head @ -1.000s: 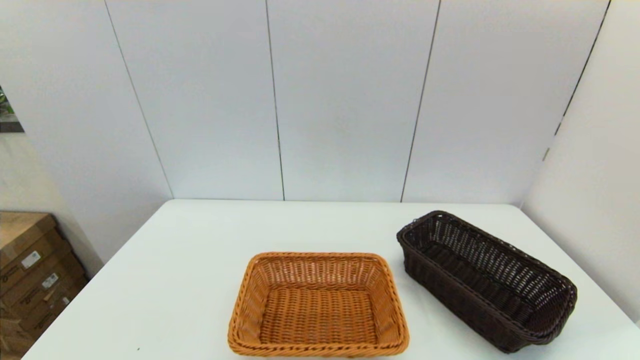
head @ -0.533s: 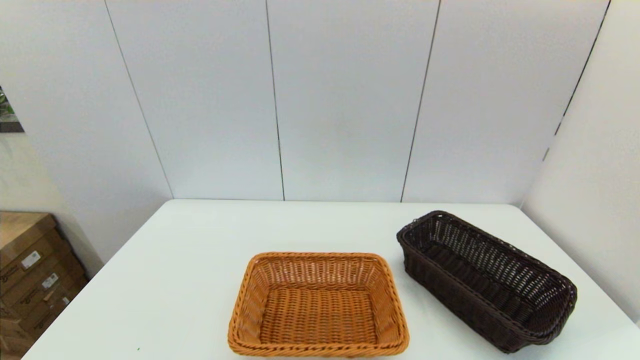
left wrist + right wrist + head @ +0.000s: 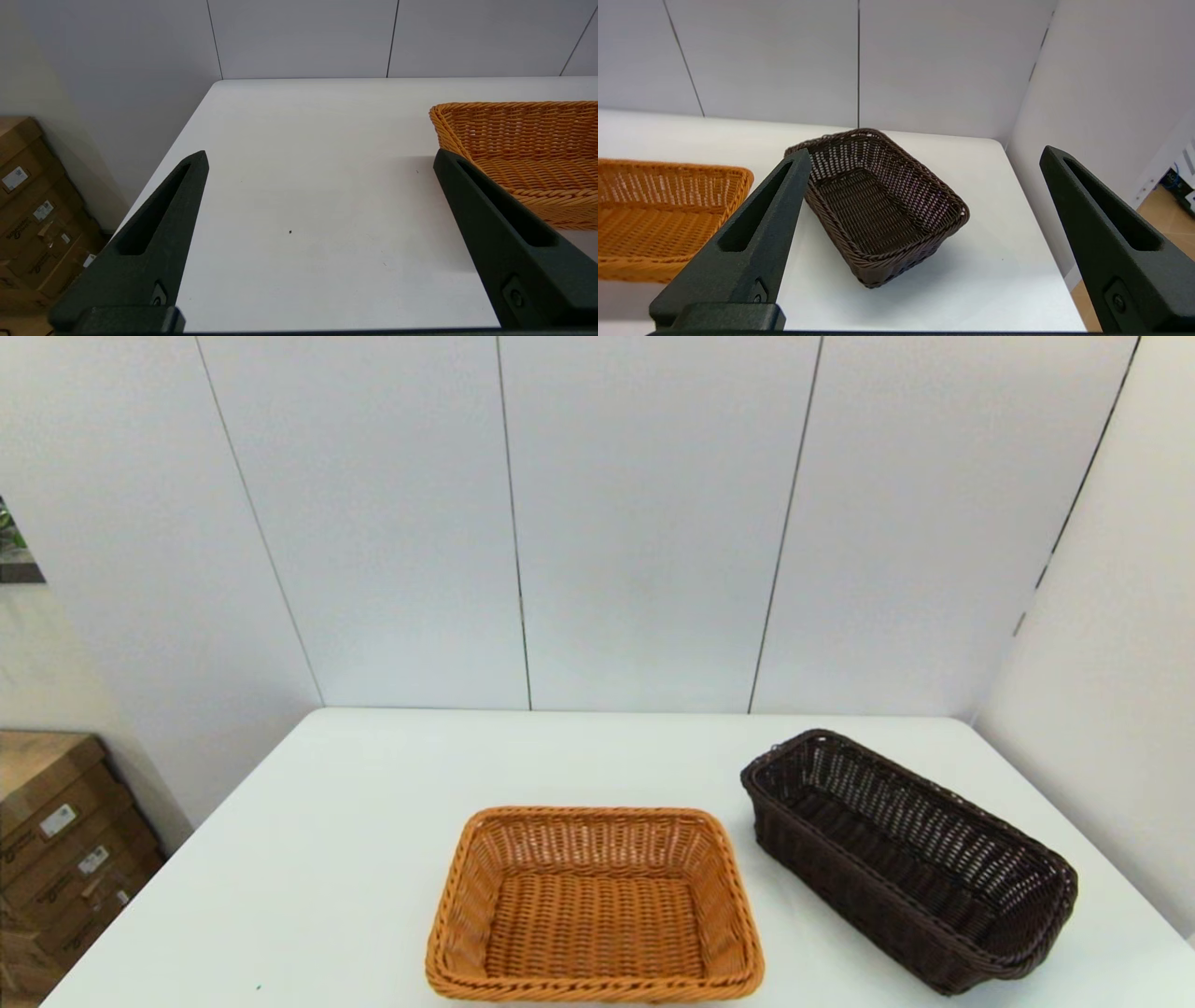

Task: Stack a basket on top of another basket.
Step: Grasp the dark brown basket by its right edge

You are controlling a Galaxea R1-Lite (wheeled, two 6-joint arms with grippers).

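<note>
Nothing on the worktop had moved since the earlier frames: both baskets lay exactly where they had been, and neither arm had entered the head view. The dark brown wicker basket stood on the white worktop toward its right edge, set askew to that edge, upright and empty. The orange-tan wicker basket stood near the front edge at mid-width, just beside the dark one but not touching it, also empty.

The right gripper hung short of the dark basket with its fingers spread wide, holding nothing. The left gripper was likewise wide and empty over bare worktop near the left edge, beside the orange-tan basket.

The dark basket was oblong, with open-weave sides, a close-woven floor and a braided rim. In my judgement it would be light and fairly stiff, with some give in the walls. The rim at mid-length of a long side appeared the soundest hold, one finger inside and one outside.
</note>
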